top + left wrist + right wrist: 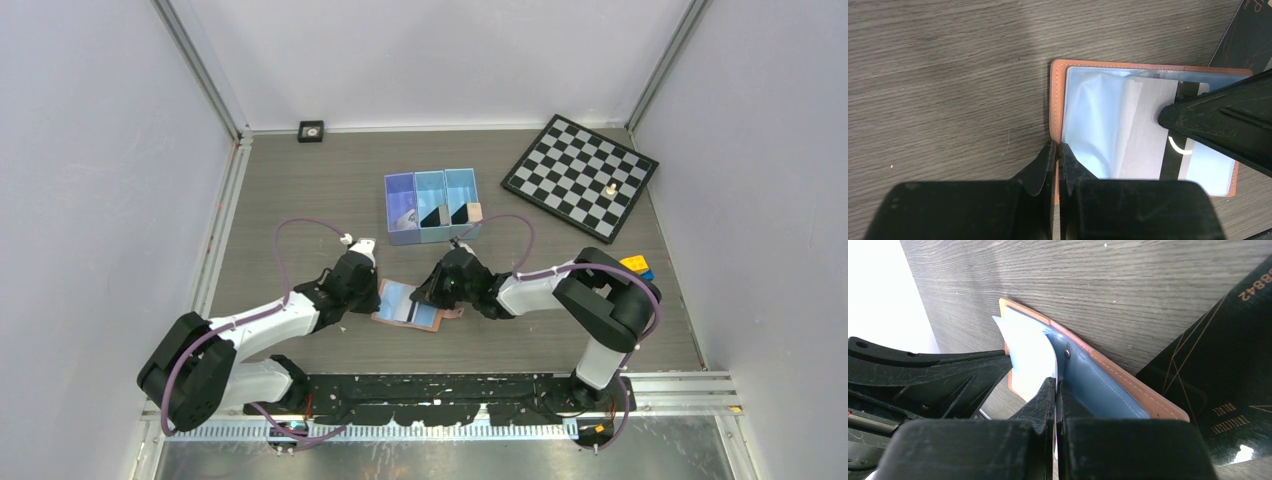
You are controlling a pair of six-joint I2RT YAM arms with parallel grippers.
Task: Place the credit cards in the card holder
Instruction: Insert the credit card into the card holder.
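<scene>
Open card holder (405, 305) gripped from both sides on the table (300, 190).

The left gripper (1057, 150) is seen with its jaws pinched together on the holder's tan edge (near the middle of the left side in the left wrist view); the right gripper (1055, 387) is shown with jaws pressed tight at the light blue inner sleeves, though whether a leaf is caught cannot be told; the holder is placed between the two arms; a black credit card (1228, 390) is laid beside it on the right gripper's side, one corner overlapped by the cover.
</scene>
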